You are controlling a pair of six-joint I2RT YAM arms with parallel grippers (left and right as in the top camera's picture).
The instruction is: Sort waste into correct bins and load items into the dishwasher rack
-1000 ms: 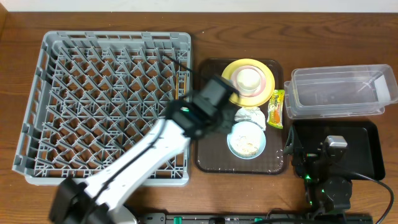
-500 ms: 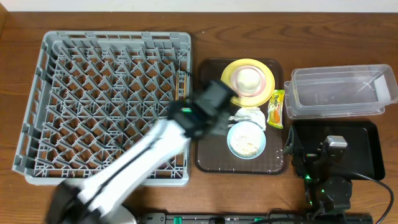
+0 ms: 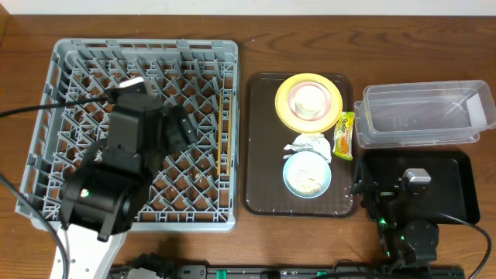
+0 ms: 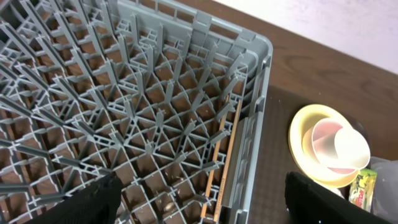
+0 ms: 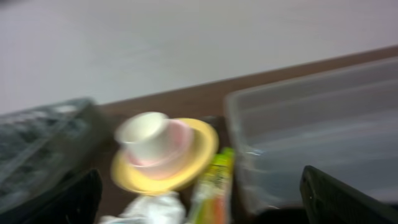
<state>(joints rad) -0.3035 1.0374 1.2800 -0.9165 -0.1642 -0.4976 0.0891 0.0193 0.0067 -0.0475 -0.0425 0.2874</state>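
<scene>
My left gripper (image 4: 202,205) hangs open and empty over the grey dishwasher rack (image 3: 77,77). Two chopsticks (image 4: 221,155) lie in the rack along its right wall. On the brown tray the yellow plate (image 3: 288,116) carries a cream cup (image 3: 309,98). Below it are the crumpled napkin (image 3: 310,145) and the light blue bowl (image 3: 307,173) with rice scraps. The snack wrapper (image 3: 343,135) lies at the tray's right edge. My right gripper (image 3: 418,182) is open over the black bin (image 3: 453,205), and its view is blurred.
The brown tray (image 3: 263,155) sits between the rack and the bins. The clear bin (image 3: 426,115) stands at the back right, just behind the black one. The left arm covers the middle of the rack.
The left gripper has opened and its arm has swung left from the tray's edge back over the rack. The right arm has not moved.
</scene>
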